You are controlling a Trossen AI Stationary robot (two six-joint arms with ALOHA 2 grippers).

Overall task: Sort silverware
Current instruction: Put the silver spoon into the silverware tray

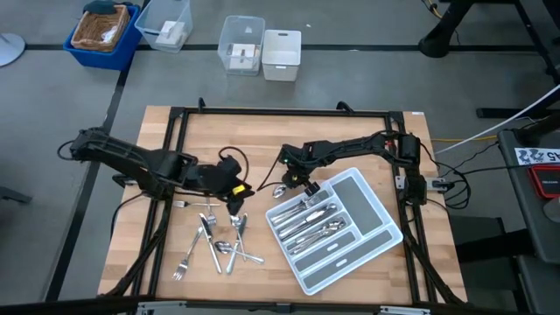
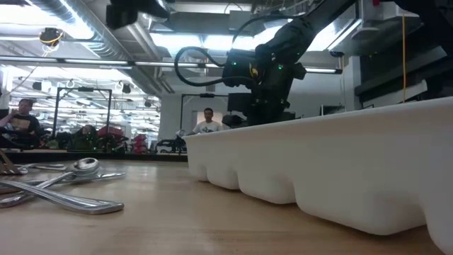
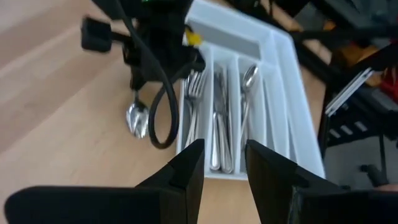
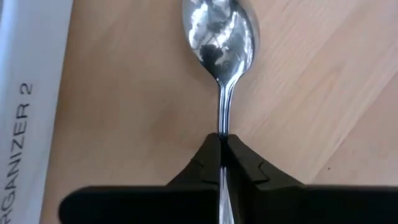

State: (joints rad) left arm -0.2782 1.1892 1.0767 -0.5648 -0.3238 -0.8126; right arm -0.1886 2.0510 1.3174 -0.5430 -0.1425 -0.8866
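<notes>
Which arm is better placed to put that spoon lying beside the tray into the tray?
Right. The right gripper is shut on the spoon handle beside the tray. The left gripper hovers open, holding nothing.

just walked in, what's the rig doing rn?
Sorting silverware. The right claw is shut on the handle of a shiny metal spoon lying on the wooden table, just beside the light grey compartmented tray. The left claw hovers open above the loose pile of forks and spoons. Some pieces already sit in the tray.
</notes>
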